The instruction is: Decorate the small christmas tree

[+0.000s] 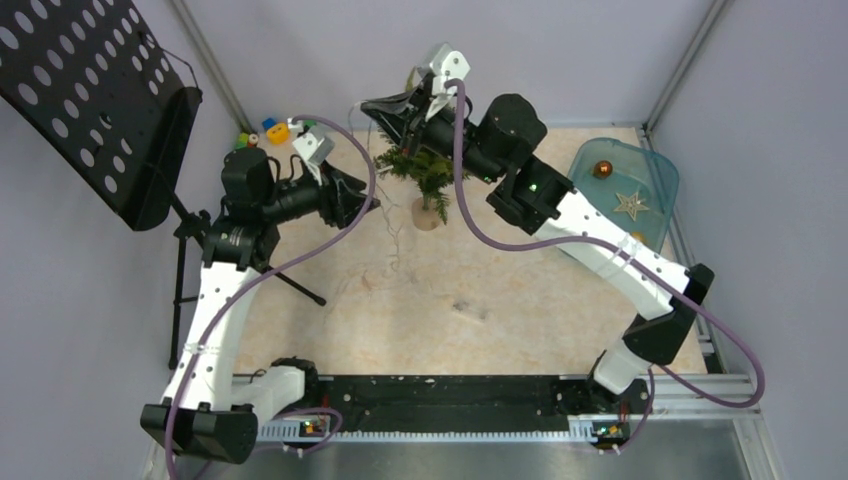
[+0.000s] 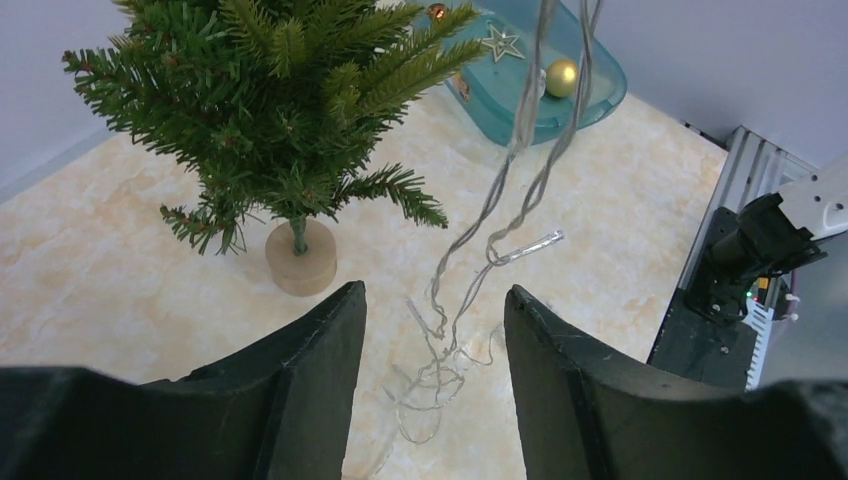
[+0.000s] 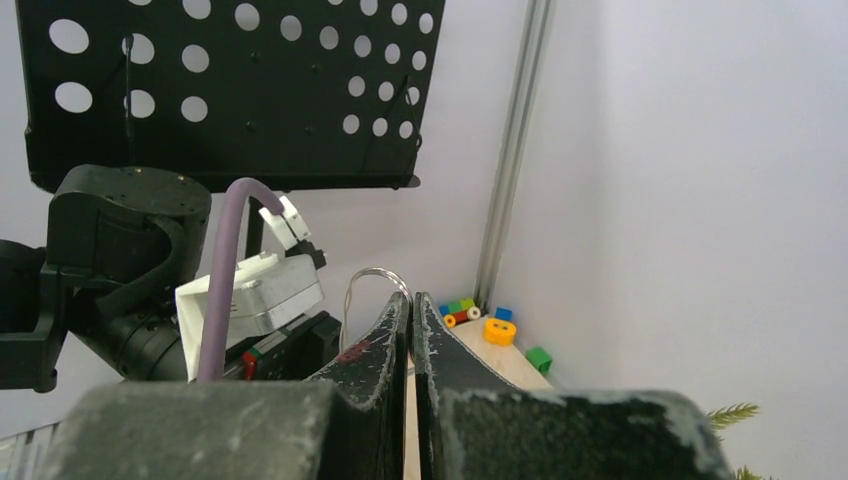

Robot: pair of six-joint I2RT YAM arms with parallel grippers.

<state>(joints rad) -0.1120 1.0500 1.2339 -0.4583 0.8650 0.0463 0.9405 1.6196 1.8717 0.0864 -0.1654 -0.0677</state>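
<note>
We see right hand point(image 3: 411, 305) pinching light string point(image 2: 520, 120) above the small christmas tree point(image 2: 270, 110), likely to drape it; left hand point(image 2: 432, 298) spread, facing the dangling strand.

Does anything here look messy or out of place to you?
Yes: the light string hangs from the shut right gripper above the small christmas tree, and its lower end lies in a tangled heap on the table beside the wooden base, not draped on the branches.
</note>
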